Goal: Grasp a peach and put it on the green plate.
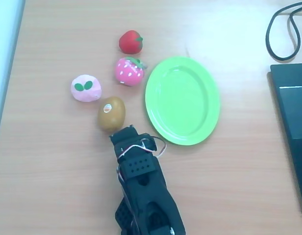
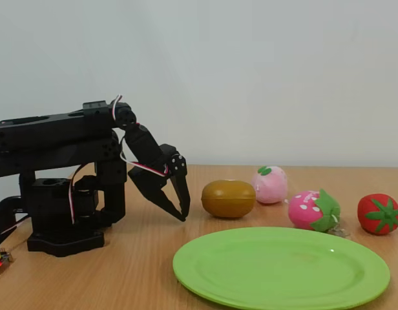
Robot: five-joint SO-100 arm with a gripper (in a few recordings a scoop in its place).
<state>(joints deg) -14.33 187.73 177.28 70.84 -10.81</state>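
So far nothing of the job is done, as I judge it: the peach (image 1: 86, 88) sits on the table, left of the strawberry (image 1: 129, 71) and up-left of the kiwi (image 1: 111, 113) in the overhead view, well apart from the green plate (image 1: 156, 105), which lies bare. All of it remains: reach, grasp, lift, carry, set down. My gripper (image 2: 180, 208) hangs just short of the kiwi, tips pointing down near the table, jaws close together with at most a slim gap, holding nothing and touching no fruit
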